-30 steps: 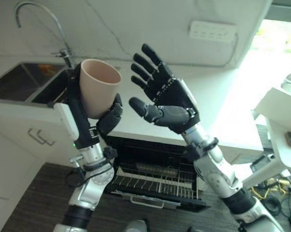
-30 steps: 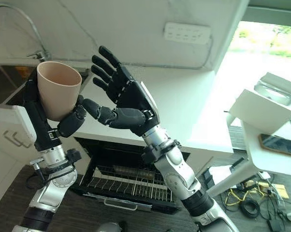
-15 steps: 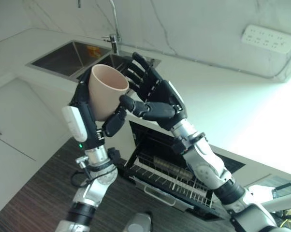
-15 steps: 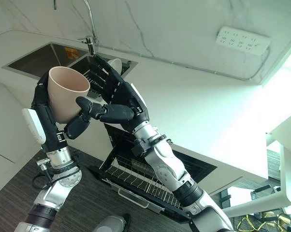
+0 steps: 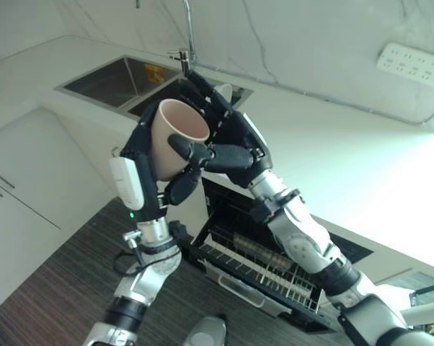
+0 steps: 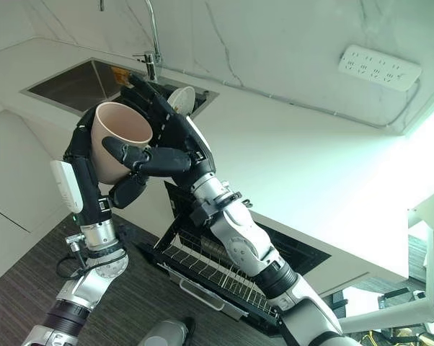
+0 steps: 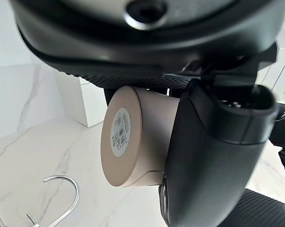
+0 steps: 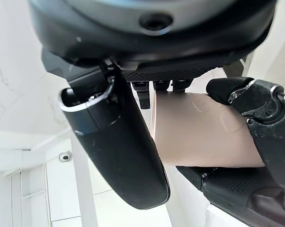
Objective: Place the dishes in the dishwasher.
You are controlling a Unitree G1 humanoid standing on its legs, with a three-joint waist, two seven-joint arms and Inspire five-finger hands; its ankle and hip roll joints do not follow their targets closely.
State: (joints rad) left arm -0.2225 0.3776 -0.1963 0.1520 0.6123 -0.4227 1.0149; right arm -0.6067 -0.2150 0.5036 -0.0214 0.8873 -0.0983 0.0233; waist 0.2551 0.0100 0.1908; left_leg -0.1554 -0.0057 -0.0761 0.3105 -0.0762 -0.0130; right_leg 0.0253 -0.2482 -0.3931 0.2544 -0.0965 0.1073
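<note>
Tall beige plastic cup (image 5: pixel 175 138) clasped in left hand (image 5: pixel 151 169) above open dishwasher (image 5: pixel 257 259); right hand (image 5: pixel 228 144) spread wide at cup rim.

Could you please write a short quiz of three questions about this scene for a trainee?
1. True or false: the left hand holds the cup upright, with its mouth upward.
2. Where is the right hand? A) on the dishwasher rack B) at the cup, thumb across its rim C) in the sink
3. Is the dishwasher open or closed?

Key: 1 true; 2 B; 3 open, its rack pulled out.
</note>
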